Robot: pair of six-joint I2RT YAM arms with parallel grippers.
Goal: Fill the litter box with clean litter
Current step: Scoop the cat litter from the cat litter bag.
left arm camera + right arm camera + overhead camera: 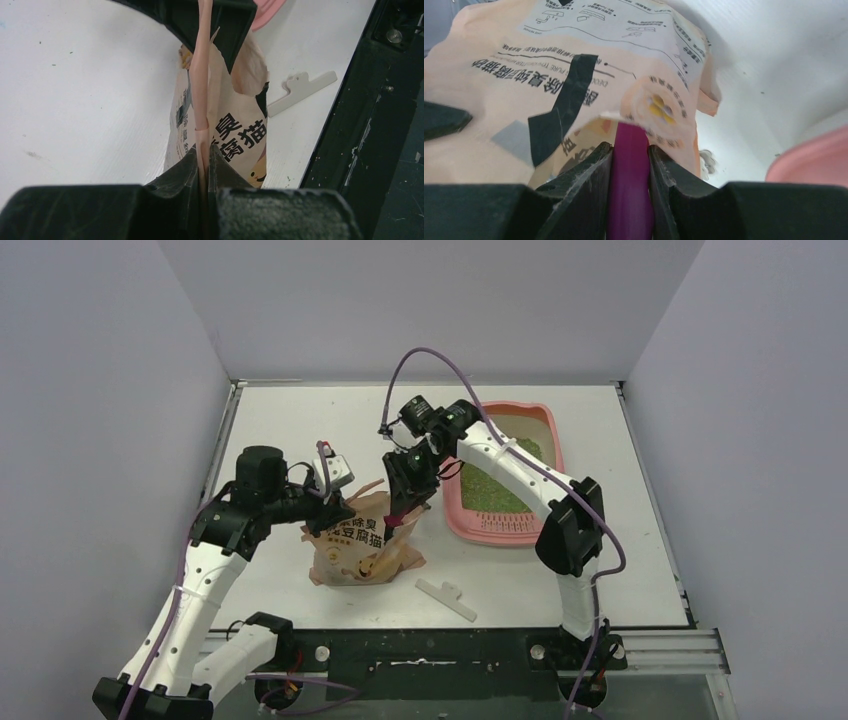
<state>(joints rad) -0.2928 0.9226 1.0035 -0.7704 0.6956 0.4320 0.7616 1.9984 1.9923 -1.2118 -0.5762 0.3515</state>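
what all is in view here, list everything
litter box: one, pink, right side of the table
litter: one bed, green, inside the litter box
litter bag: one, beige with dark print, upright, left of the box
scoop: one, magenta, handle leading into the bag's mouth
clip: one, white, flat on the table near the bag
table: one, white, under everything
left gripper: one, black, shut on the litter bag's top edge
right gripper: one, black, shut on the scoop handle
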